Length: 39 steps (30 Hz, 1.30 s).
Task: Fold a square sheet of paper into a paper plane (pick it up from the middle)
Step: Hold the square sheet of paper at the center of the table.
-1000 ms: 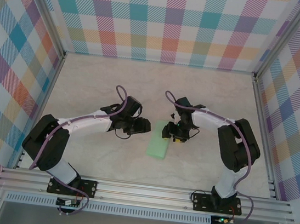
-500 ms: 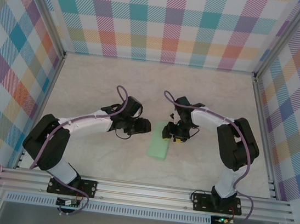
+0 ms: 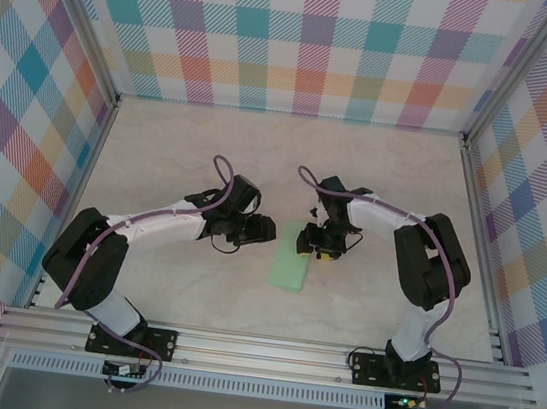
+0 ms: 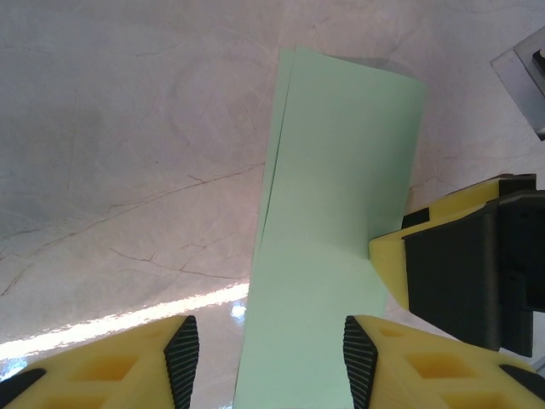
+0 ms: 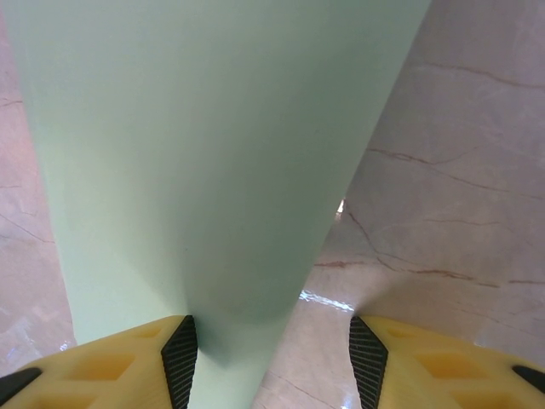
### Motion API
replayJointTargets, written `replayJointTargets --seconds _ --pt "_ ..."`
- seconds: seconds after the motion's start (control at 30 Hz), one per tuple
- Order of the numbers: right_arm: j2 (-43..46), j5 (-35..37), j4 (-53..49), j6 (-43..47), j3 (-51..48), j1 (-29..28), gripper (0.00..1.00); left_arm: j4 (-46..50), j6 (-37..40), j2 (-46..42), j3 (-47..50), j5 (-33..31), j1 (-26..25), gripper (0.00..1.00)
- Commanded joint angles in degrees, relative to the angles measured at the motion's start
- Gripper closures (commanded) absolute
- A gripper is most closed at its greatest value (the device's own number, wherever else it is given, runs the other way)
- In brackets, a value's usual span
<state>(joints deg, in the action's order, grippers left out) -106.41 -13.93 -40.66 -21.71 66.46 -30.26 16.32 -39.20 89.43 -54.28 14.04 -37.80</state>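
The sheet of paper (image 3: 292, 258) is pale mint green and lies flat on the table, folded into a narrow rectangle with two layers showing along its long edge (image 4: 332, 204). My left gripper (image 3: 268, 230) hovers at the paper's left side, open, its near end lying between the pads (image 4: 268, 358). My right gripper (image 3: 320, 247) stands open over the middle of the paper's right edge. Its left pad (image 5: 180, 358) is above the paper (image 5: 213, 145) and its right pad above bare table. The left wrist view catches a yellow finger of the right gripper (image 4: 460, 273) at the paper's edge.
The marble-patterned tabletop (image 3: 180, 152) is walled by checked panels on three sides, with an aluminium rail (image 3: 264, 353) along the near edge. Both arms bend inward toward the middle of the table.
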Motion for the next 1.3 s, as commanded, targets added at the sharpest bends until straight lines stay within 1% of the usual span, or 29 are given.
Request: replayJointTargets --seconds 0.0,0.23,0.33,0.4,0.47,0.5,0.53,0.57,0.83,0.9,1.0,1.27 --pt "-2.39 1.59 -1.52 1.43 0.17 -0.16 0.46 0.3 0.48 0.79 -1.93 0.81 -0.78 0.51" --pt "-3.1 2.34 -2.14 1.95 -0.01 -0.15 0.46 0.34 0.27 1.51 -2.3 0.83 -0.79 0.52" --pt "-3.18 2.42 -1.96 1.76 -0.26 -0.15 0.46 0.63 0.17 2.68 -3.09 1.34 -0.95 0.55" --pt "-3.2 2.93 -2.1 1.76 -0.27 -0.15 0.46 1.31 0.1 3.92 -4.08 1.34 -1.18 0.61" --pt "-3.19 3.12 -2.2 1.69 -0.27 -0.15 0.46 2.23 0.14 5.58 -5.51 1.48 -1.52 0.71" --pt "-3.19 3.25 -2.31 1.68 -0.32 -0.15 0.46 2.91 0.17 6.8 -6.48 1.44 -1.81 0.82" --pt "-3.15 3.3 -2.14 1.65 -0.43 -0.15 0.46 3.89 0.05 7.96 -7.57 1.04 -2.1 0.96" --pt "-3.1 3.3 -2.12 1.54 -0.45 -0.16 0.46 4.63 -0.13 8.98 -8.4 0.82 -2.27 1.0" --pt "-3.12 3.56 -2.14 1.56 -0.54 -0.12 0.46 5.45 -0.69 16.26 -13.27 1.16 -4.25 1.0" --pt "-3.15 3.54 -2.04 1.39 -0.69 -0.15 0.46 5.4 -0.78 17.13 -13.69 0.8 -4.37 1.0" --pt "-3.1 3.52 -1.89 1.42 -1.06 -0.22 0.46 4.15 -0.7 18.03 -13.81 2.08 -4.38 1.0" --pt "-3.1 3.3 -1.48 1.19 -1.51 -0.15 0.45 4.2 -1.14 20.33 -12.99 1.73 -4.46 1.0"
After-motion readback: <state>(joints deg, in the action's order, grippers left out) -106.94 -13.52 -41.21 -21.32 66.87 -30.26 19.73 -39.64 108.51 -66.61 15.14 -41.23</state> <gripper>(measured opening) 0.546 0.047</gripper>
